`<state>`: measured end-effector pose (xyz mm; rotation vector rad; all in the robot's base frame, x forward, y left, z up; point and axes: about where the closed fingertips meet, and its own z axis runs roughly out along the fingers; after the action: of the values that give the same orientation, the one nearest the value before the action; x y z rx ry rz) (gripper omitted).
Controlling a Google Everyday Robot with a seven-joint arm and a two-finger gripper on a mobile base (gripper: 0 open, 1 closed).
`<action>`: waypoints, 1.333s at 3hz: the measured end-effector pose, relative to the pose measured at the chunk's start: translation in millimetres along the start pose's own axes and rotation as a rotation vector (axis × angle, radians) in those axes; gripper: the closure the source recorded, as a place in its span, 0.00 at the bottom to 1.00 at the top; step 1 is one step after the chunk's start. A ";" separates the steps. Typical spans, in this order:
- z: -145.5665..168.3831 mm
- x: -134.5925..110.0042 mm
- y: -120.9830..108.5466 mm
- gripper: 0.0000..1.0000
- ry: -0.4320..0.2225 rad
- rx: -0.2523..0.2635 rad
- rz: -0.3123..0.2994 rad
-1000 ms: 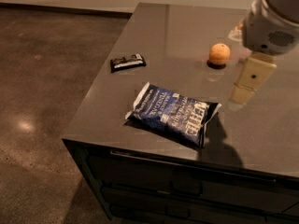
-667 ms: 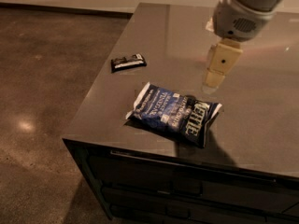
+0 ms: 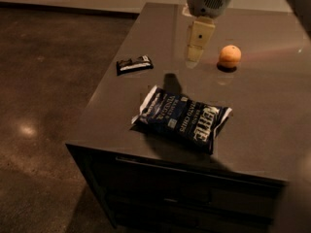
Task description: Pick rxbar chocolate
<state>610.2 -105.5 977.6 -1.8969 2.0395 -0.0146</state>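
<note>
**Gripper (image 3: 194, 57) being swung left toward the rxbar chocolate (image 3: 134, 64)**

Since a second ago, the gripper is being carried from the right side of the table (image 3: 272, 110) leftward and farther back. Nearest, by the front edge, the blue chip bag (image 3: 182, 119) is lying flat and is being left alone. Beyond it, near the left edge and well apart from the bag, the rxbar chocolate is lying flat, not yet touched. Farther back, the gripper is being held above the tabletop, pointing down, between the bar and the orange (image 3: 229, 56). Whether it is open or closed cannot be told.

The approach is judged to be under way. The gripper should be carried further left until centred over the bar, turned across its short side, and lowered right to the surface, since so thin a wrapper is being offered little edge. The orange, hidden behind the arm moments earlier, is now being shown clear.
</note>
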 end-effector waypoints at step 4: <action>93.3 -63.5 -68.2 0.00 -0.015 -0.083 -0.249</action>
<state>702.9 -29.5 922.6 -2.1848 1.8076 0.0221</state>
